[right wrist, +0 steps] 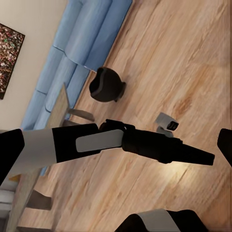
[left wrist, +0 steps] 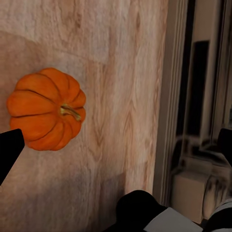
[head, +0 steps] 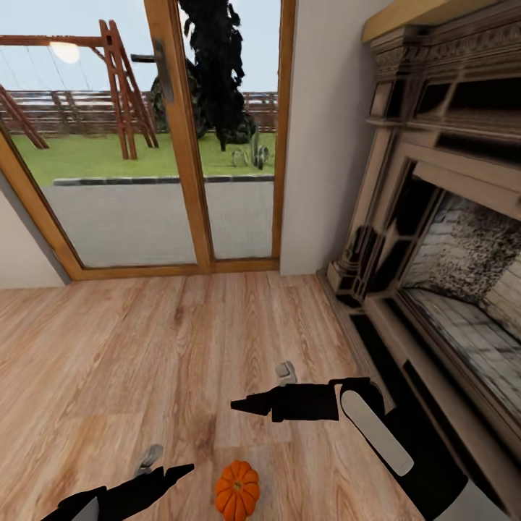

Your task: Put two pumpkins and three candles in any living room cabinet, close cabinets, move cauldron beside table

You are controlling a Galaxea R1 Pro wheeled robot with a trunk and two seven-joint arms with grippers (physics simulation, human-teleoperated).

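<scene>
Orange pumpkin (head: 237,489) sits on the wooden floor (head: 130,347) between two black robot arms.
It rests alone, just beside the left gripper (head: 177,472) and nearer the robot than the right gripper (head: 242,405); whether either pincer is open or closed cannot be told. An ornate grey fireplace (head: 434,217) stands to the right, glass doors (head: 145,145) ahead. The right wrist view shows a black cauldron (right wrist: 106,84) on the floor near a blue sofa (right wrist: 77,53).

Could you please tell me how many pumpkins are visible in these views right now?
1. The pumpkin sits on the wood floor, in the head view just right of the left gripper; it also shows in the left wrist view. Any other may be out of frame.
</scene>
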